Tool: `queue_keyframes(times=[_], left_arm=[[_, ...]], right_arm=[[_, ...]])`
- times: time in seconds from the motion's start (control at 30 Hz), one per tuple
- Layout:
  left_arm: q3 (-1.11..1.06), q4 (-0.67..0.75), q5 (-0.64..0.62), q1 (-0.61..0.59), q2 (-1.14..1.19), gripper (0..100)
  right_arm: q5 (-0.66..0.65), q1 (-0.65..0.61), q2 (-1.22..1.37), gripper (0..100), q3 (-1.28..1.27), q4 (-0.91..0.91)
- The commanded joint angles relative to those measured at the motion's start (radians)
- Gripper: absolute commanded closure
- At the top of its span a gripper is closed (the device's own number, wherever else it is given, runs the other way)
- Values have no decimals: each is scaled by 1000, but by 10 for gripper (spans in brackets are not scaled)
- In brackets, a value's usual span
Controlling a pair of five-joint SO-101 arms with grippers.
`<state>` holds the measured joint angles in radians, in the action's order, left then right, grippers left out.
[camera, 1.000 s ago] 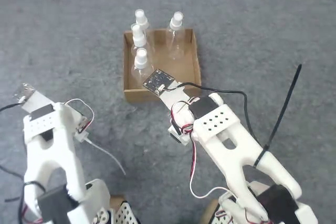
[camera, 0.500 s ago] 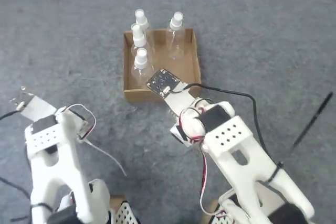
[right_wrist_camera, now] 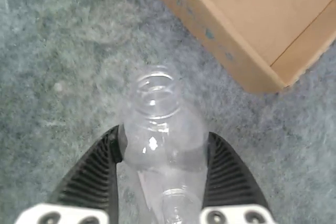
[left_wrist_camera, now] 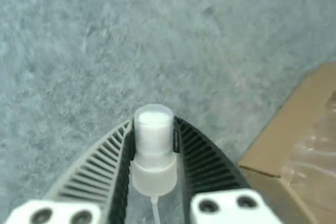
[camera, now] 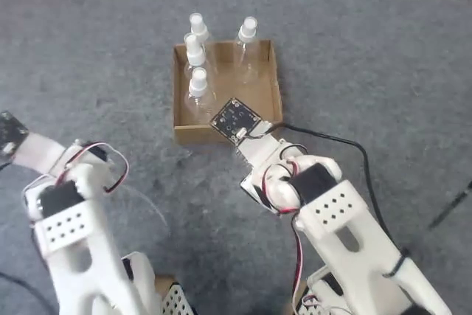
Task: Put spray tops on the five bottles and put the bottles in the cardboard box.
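My right gripper is shut on a clear bottle whose neck is open and bare, held over the grey carpet just short of the cardboard box. My left gripper is shut on a white spray top, its thin tube hanging below, with a corner of the box off to one side. In the high view the box holds several capped bottles, among them one at the front left and one at the back right. The right arm sits just in front of the box, the left arm farther to the left.
Grey carpet covers the table around the box. A black cable runs from the right arm's wrist to the right. The arm bases stand at the near edge.
Both arms have lifted higher over the carpet. The left arm has swung further left, and the right arm's wrist has stayed about as far from the box front.
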<state>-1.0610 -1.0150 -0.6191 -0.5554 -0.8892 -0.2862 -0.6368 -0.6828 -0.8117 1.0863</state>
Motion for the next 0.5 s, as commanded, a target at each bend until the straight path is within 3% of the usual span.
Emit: queue_keyframes(times=[0.0, 0.17, 0.33, 0.47], left_arm=[[41, 21, -12, 6, -141, 988], [36, 21, -15, 75, -255, 988], [39, 21, -144, 138, -345, 988], [39, 35, -163, 158, -407, 988]], right_arm=[[3, 12, -93, 978, -9, -41], [5, 12, -139, 979, -17, -36], [9, 10, -193, 979, -46, -42], [11, 10, -255, 979, -71, -44]])
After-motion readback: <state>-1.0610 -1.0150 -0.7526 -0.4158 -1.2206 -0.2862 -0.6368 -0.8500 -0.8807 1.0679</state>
